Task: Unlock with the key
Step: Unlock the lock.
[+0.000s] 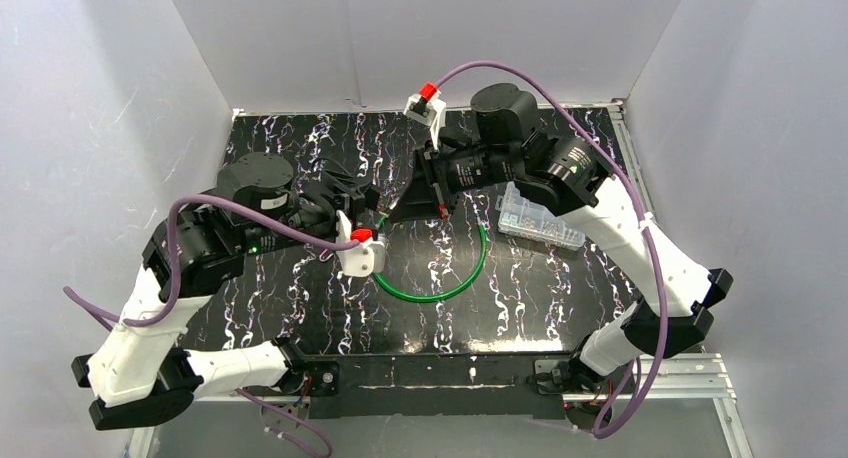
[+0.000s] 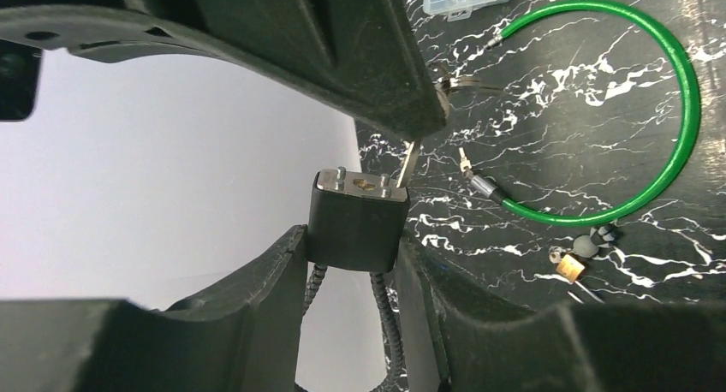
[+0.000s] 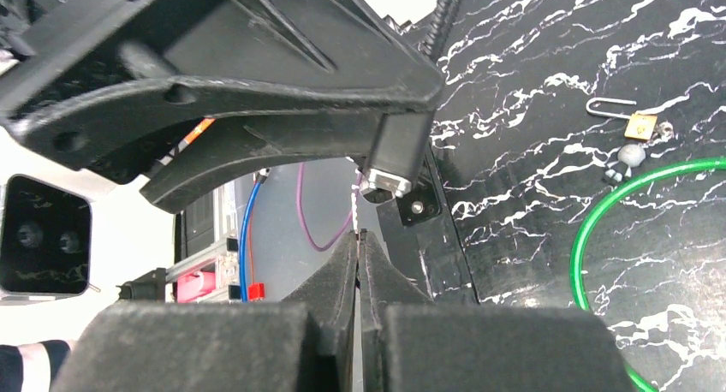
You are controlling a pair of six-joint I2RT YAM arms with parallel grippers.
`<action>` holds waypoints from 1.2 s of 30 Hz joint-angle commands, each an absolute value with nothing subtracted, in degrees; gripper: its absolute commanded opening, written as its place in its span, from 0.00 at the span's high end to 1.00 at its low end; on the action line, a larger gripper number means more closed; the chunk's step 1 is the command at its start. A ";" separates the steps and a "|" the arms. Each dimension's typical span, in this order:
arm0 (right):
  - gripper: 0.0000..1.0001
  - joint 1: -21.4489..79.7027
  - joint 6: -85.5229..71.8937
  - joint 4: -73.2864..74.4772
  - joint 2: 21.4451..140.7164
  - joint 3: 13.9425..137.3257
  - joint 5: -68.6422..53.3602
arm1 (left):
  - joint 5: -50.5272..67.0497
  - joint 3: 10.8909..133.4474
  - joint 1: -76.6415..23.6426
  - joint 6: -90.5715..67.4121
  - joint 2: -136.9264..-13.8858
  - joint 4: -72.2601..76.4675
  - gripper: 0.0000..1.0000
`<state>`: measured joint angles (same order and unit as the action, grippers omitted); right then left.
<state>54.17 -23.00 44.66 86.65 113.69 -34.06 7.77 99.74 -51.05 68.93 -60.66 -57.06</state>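
Padlock sat clamped in the left claw, keyway facing the right claw, which pinched the key; its tip probably needed centring on the keyway before pushing straight.

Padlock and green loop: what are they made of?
The padlock looks like metal under a matte black cover, maybe plastic: its end face shines silver. The green loop seems a cable in glossy green plastic, with bare silvery metal tips.
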 commanded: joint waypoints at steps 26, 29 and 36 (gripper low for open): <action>0.99 53.62 -22.69 44.59 86.65 117.04 -31.18 | 6.24 98.20 -52.24 71.80 -58.46 -55.72 1.00; 0.99 53.42 -22.69 44.62 87.13 117.36 -31.36 | 6.24 98.17 -52.37 72.07 -58.46 -55.67 1.00; 0.99 53.00 -22.83 44.66 87.63 117.70 -31.73 | 6.16 98.09 -52.56 72.31 -58.46 -55.75 1.00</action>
<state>53.41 -22.76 46.50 87.50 115.09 -31.44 6.33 98.17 -52.18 71.85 -59.44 -56.16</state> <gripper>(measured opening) 0.029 0.370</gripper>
